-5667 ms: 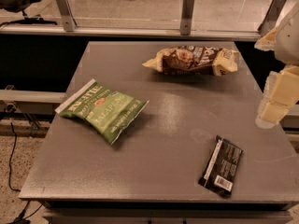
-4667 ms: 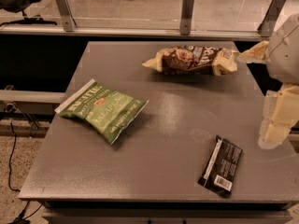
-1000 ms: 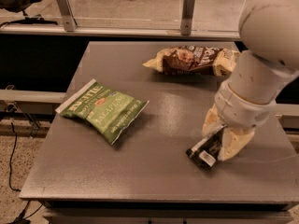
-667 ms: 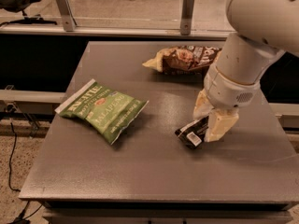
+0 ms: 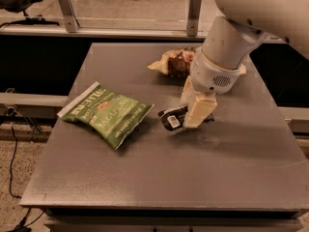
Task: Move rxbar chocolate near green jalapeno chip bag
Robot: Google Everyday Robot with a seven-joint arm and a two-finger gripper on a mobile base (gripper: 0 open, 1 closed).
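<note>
The gripper (image 5: 188,114) is down near the middle of the gray table (image 5: 193,178), at the end of a thick white arm (image 5: 227,47) that reaches in from the upper right. Its two cream fingers (image 5: 200,111) are pinched on the chocolate bar (image 5: 170,118), one finger in front of it and one behind. The bar's black wrapper with its white label sticks out to the left of the fingers, and a sliver of dark wrapper shows on their right. Whether the bar rests on the table or hangs just above it cannot be told.

The green chip bag (image 5: 107,112) lies flat to the left, its near corner just beside the free end of the bar, with a narrow gap between them. A brown snack bag (image 5: 171,62) lies farther back, partly hidden by the arm.

Behind the table runs a glass barrier held by metal posts (image 5: 194,13). On the left, a speckled floor (image 5: 7,187) shows below the table edge, with a dark cable (image 5: 12,163) trailing across it.
</note>
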